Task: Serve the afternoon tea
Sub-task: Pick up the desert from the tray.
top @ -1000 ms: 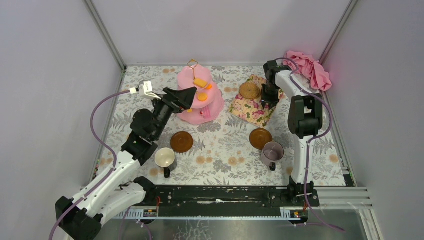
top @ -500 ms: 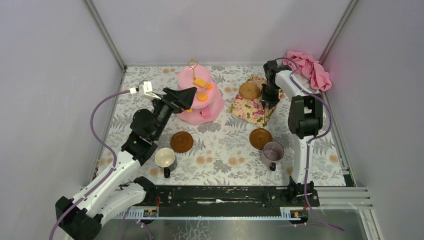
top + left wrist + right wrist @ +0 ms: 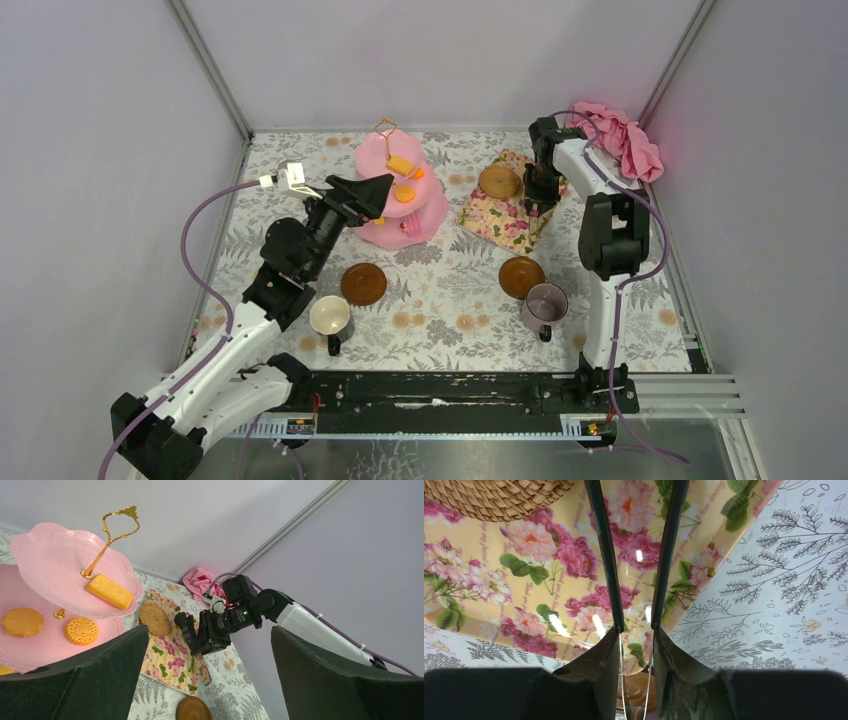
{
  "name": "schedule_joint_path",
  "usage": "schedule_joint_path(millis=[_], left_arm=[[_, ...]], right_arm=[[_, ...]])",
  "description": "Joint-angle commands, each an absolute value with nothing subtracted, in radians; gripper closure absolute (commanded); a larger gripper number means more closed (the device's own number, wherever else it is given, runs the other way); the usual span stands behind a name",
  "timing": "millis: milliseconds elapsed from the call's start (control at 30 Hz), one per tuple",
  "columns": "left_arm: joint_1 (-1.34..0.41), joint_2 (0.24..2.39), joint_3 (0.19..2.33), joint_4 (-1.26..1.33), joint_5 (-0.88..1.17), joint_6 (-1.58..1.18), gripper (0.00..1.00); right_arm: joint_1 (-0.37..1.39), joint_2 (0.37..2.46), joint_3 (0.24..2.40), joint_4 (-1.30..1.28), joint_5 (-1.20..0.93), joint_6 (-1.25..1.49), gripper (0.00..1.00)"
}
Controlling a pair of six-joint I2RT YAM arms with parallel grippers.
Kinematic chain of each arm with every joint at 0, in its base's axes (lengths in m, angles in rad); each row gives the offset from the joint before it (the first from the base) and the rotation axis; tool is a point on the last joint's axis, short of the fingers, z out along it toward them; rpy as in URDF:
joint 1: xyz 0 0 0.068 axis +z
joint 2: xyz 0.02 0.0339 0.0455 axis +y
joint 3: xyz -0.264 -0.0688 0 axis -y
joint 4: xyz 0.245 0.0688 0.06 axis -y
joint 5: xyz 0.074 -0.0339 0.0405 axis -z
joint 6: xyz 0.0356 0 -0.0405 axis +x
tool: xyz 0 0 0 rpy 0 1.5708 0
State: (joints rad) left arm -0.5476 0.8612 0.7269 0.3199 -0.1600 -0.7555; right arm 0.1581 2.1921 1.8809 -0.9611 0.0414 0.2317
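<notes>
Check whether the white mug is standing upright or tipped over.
Upright: from above, the white mug shows its round mouth facing up, standing apart from the nearby brown saucer.

Tool [image 3: 635, 633] gripping slim black tongs [image 3: 605, 565], seemingly; floral tray [image 3: 524, 575] beneath, wicker mat [image 3: 499, 492] beyond

A glossy yellow rectangular tray printed with pink roses [image 3: 497, 222] lies at the far right of the leaf-patterned white table cover [image 3: 450, 290], and a round woven straw mat [image 3: 499, 181] rests on its far end. The two thin arms of the slim black tongs [image 3: 606, 565] run side by side, slightly apart, above the tray just beside the mat, their tips out of view. A crumpled pink fabric cloth [image 3: 622, 137] sits in the far right corner, near the tray but apart from it.
</notes>
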Motion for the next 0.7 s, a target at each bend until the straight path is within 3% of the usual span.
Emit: schedule_joint_path(millis=[0, 667], left_arm=[[-0.539, 0.852, 0.744, 0.365, -0.156, -0.760, 0.00], [-0.539, 0.856, 0.758, 0.346, -0.167, -0.749, 0.00]], right_arm=[[0.155, 2.101, 1.888, -0.991, 0.035, 0.225, 0.94], [0.183, 1.995, 1.868, -1.009, 0.030, 0.233, 0.98]])
